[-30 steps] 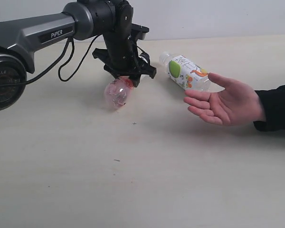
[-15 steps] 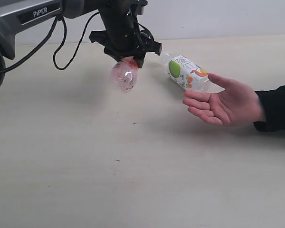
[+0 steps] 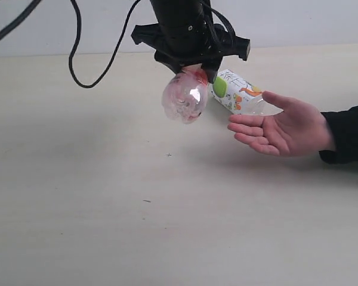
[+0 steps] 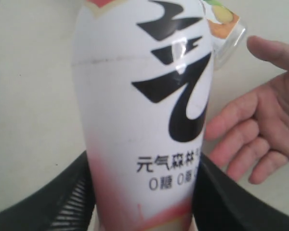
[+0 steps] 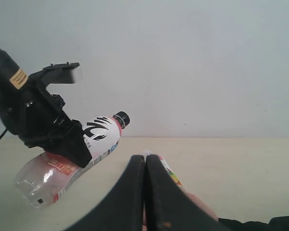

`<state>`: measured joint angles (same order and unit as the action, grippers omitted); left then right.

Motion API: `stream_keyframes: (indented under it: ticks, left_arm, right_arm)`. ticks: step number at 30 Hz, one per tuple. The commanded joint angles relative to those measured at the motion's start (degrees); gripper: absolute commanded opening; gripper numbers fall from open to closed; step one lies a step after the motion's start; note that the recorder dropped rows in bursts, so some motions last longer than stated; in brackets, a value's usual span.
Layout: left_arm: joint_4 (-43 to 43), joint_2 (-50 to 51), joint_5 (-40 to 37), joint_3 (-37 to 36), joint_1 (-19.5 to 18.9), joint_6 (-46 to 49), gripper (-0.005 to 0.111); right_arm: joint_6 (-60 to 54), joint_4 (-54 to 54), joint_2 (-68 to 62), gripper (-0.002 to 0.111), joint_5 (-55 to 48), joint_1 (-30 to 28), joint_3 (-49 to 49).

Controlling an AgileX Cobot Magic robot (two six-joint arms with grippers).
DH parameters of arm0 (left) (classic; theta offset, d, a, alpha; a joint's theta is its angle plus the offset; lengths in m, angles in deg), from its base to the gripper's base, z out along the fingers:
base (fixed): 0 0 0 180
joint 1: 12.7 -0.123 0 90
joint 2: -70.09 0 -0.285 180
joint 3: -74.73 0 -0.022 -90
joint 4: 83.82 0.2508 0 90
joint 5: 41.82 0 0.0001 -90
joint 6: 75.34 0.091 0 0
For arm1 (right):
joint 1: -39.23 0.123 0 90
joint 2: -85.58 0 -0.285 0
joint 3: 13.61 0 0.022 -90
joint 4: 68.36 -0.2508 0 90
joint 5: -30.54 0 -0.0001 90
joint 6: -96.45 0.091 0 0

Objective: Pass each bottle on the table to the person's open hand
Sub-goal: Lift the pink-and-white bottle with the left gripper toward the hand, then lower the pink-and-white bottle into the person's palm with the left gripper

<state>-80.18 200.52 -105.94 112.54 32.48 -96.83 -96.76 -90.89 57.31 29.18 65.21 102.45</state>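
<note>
1. Hazard: slip. My left gripper (image 3: pixel 192 70) is closed about halfway, clamped around the body of the pink bottle (image 3: pixel 185 98), and the jaws press on smooth, rounded plastic. The bottle hangs tilted, cap end higher and clear base lower. In my judgement, a sudden swing or an abrupt stop could let it slide out base first.

2. Hazard: early release. The open hand (image 3: pixel 283 128) lies to one side of my left gripper and lower than it, apart from the bottle. If I open the jaws here, the bottle probably drops onto the table (image 3: pixel 107 208) short of the palm and rolls.

3. Hazard: contact. The green-and-orange bottle (image 3: pixel 235 92) lies on its side on the table, below my left gripper and just beyond it, next to the person's thumb. A low approach could knock it away or strike the fingertips. I cannot tell whether this bottle touches the thumb.

4. Position of the load. The pink bottle sits between my left jaws, gripped at mid-body, where the printed label meets the clear lower part. The base projects down from the jaws and the black cap projects up on the opposite side. Nothing supports the bottle from beneath.

5. Second arm. My right gripper (image 5: pixel 145 192) is fully closed on nothing. The pink bottle is ahead of it and lower, well apart. Only 2 bottles are in view.
</note>
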Motion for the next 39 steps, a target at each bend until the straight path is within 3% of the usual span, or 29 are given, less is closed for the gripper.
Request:
stream_keyframes:
  ticks: [1, 6, 15, 20, 39]
  left_arm:
    - [-2.35, -6.84, 5.53, -8.12, 1.38, -2.99, 0.0]
    - [-10.17, -15.59, 19.55, -21.61, 1.71, -2.99, 0.0]
    - [-14.09, -21.06, 33.75, -32.24, 1.71, -7.73, 0.0]
    - [-25.18, -21.2, 42.99, -37.69, 1.71, -7.32, 0.0]
    - [-28.35, -20.29, 45.29, -38.4, 4.18, -7.22, 0.0]
  right_arm:
    - [0.01, -0.03, 0.27, 0.0, 0.65, 0.03, -0.31]
    - [0.01, -0.03, 0.27, 0.0, 0.65, 0.03, -0.31]
    - [0.01, -0.03, 0.27, 0.0, 0.65, 0.03, -0.31]
    - [0.01, -0.03, 0.27, 0.0, 0.65, 0.03, -0.31]
    - [0.01, -0.03, 0.27, 0.0, 0.65, 0.03, -0.31]
